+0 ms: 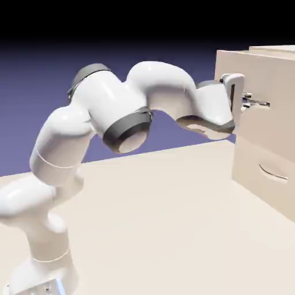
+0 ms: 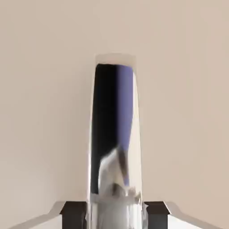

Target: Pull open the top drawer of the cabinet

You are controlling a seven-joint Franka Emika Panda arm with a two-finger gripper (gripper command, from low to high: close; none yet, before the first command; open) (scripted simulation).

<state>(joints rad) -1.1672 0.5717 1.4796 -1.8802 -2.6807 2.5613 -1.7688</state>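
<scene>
white arm (image 1: 103, 103), beige cabinet (image 1: 259, 98), blue-violet backdrop (image 1: 173, 52)

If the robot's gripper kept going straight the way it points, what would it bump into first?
Probably the top drawer's front, since the gripper already has the handle between its fingers. How near it is, I can't tell.
</scene>
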